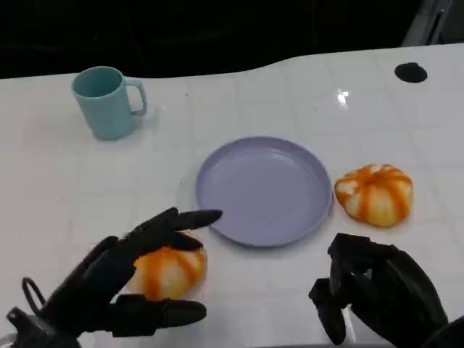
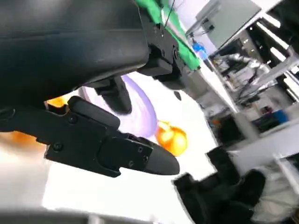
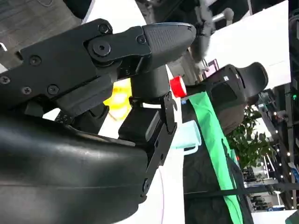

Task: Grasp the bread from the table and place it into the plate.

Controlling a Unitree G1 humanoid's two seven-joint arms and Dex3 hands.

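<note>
A: Reading the head view left to right, I see the mug [image 1: 107, 101] standing at the far left, well apart from the work. Nearer me, my left hand [image 1: 123, 279] is over the near bread [image 1: 168, 270]: fingers [image 1: 174, 225] reach over its far side, the thumb over its near side.

B: Is that bread held?

A: I cannot tell. The hand is over it, but whether they touch is hidden, and the bread appears to rest on the table [image 1: 58, 196].

B: And the middle?

A: The plate [image 1: 264, 190] lies flat with nothing on it; the fingertips of my left hand hover near its near-left rim.

B: To the right?

A: A second bread [image 1: 374, 193] sits just beside the plate's right rim, untouched. My right hand [image 1: 377, 290] hangs near the table edge, fingers curled in, holding nothing.

B: Progress?

A: I judge it early: the approach is still under way, while closing, lifting, carrying and release into the plate remain.
</note>
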